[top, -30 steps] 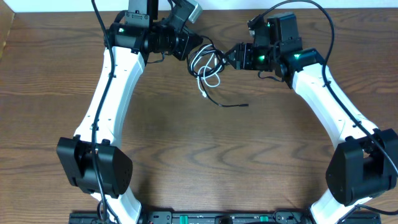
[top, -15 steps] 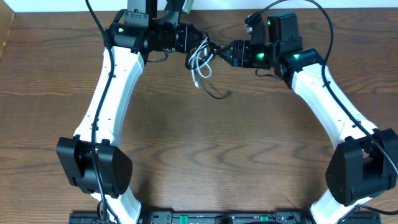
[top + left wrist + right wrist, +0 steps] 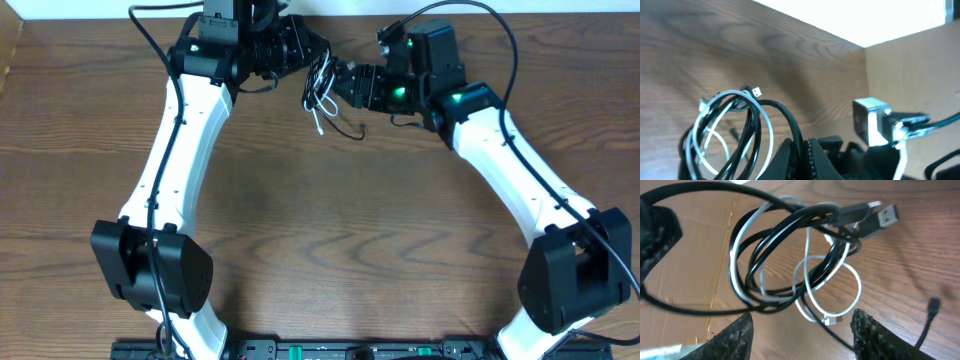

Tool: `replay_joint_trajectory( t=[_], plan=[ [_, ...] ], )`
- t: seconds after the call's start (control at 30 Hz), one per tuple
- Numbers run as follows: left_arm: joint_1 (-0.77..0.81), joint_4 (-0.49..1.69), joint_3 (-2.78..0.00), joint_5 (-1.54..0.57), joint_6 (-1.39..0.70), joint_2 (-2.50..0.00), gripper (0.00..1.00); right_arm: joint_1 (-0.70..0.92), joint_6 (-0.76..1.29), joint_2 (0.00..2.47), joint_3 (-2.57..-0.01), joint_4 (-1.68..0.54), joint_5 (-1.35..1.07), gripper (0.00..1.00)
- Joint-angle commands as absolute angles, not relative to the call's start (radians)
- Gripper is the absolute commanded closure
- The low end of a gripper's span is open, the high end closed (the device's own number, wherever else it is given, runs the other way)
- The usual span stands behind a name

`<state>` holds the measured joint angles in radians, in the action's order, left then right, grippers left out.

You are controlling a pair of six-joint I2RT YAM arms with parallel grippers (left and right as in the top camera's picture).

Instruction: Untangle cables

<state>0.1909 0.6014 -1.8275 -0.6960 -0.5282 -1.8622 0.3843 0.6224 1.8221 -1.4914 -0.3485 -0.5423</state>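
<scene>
The black cable (image 3: 345, 131) and the white cable (image 3: 318, 97) hang as one tangled bundle above the table's far middle. My left gripper (image 3: 310, 52) is shut on a black strand at the top of the bundle. In the left wrist view its jaws (image 3: 802, 150) pinch the black cable (image 3: 785, 117), with white loops (image 3: 771, 134) hanging beside it. My right gripper (image 3: 341, 83) stands just right of the bundle. Its fingers are wide apart in the right wrist view (image 3: 802, 335), with nothing clamped. There the black loops (image 3: 790, 222), the white loop (image 3: 858, 287) and a USB plug (image 3: 887, 215) hang just ahead of them.
The wooden table (image 3: 330, 230) ends close behind the grippers at its far edge (image 3: 350, 17). A cardboard wall (image 3: 8, 50) stands at the far left. The right arm's body (image 3: 872, 120) is very close to the left gripper.
The left gripper has carried the bundle toward the far edge, and its black tail has left the table's middle. The right gripper has moved left up to the bundle and its fingers have spread wider.
</scene>
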Motion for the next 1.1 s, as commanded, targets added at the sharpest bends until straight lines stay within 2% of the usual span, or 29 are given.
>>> replay_joint_trajectory(
  t=[0.0,0.13,0.7,0.8,0.93,1.07],
  plan=[
    [0.186,0.597,-1.839,-0.699,-0.697,-1.842,0.93,0.419,0.716,1.809,-1.511,-0.341,-0.434,0.4],
    [0.189,0.597,-1.839,-0.699,-0.773,-1.842,0.92,0.43,0.758,1.814,-1.511,-0.293,-0.42,0.4],
    [0.233,0.596,-1.839,-0.698,-0.772,-1.842,0.93,0.446,0.801,1.845,-1.511,-0.194,-0.397,0.39],
    [0.232,0.596,-1.839,-0.698,-0.773,-1.842,0.93,0.449,0.8,1.864,-1.511,-0.199,-0.339,0.46],
    [0.229,0.596,-1.839,-0.698,-0.772,-1.842,0.93,0.449,0.796,1.888,-1.51,-0.21,-0.296,0.63],
    [0.229,0.596,-1.839,-0.698,-0.772,-1.842,0.93,0.45,0.781,1.917,-1.51,-0.225,-0.264,0.68]
  ],
)
